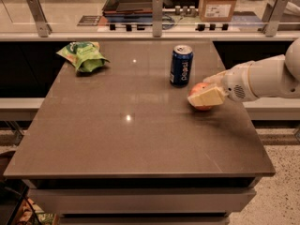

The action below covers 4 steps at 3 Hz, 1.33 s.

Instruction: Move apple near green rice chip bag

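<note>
Apple point(200, 87) sits on the table point(131, 144), right side, roughly mid-depth and close to the right edge. Only its reddish top and a strip of its underside show; the rest is hidden behind a pale finger. Gripper point(202, 92) is right at the apple, coming in from the right. Fingers point(207, 97) are closing on the apple: the near one lies flat across its front, the other shows just behind it, w/ the fruit between. Apple looks to be at tabletop level, w/ a small shadow under it.

White arm point(267, 76) runs off the right edge of the view, approx. level w/ the table.

Blue soda can point(181, 65) stands upright just beside the apple, to the rear-left, not touching it; it's taller than the apple.

Green rice chip bag point(83, 56) lies crumpled at the far-left corner of the table, well apart from the apple & can, w/ most of the table's width between them.

Tabletop is dark grey-brown & glossy, w/ a couple of light glints.

Behind the table: a counter w/ metal posts point(158, 15), a cardboard box point(218, 3) at upper right, and a dark flat item point(133, 1) to its left that I can't identify.
</note>
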Available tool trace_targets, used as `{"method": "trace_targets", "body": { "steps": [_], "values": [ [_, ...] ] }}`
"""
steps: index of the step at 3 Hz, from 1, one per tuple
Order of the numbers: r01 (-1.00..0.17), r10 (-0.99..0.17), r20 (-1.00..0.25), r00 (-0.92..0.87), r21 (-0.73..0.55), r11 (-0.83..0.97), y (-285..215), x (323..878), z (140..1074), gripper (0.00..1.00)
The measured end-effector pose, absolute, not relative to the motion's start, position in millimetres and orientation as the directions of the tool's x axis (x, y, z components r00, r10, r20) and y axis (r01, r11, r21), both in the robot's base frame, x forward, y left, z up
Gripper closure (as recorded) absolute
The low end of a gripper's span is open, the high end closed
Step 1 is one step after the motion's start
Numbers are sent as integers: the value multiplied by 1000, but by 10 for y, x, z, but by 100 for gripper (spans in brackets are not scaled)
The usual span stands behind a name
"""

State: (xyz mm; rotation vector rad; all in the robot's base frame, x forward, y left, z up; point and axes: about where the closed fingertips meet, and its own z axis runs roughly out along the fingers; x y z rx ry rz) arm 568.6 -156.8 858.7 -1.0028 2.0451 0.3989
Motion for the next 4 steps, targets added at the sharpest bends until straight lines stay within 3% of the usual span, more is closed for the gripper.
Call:
{"method": "trace_targets", "body": {
  "steps": [1, 4],
  "values": [
    [-772, -517, -777, -358, -65, 632, -1549, 5683, 8595, 97],
    [-759, -537, -771, -343, -110, 642, -1592, 5544, 8973, 100]
  ]
}}
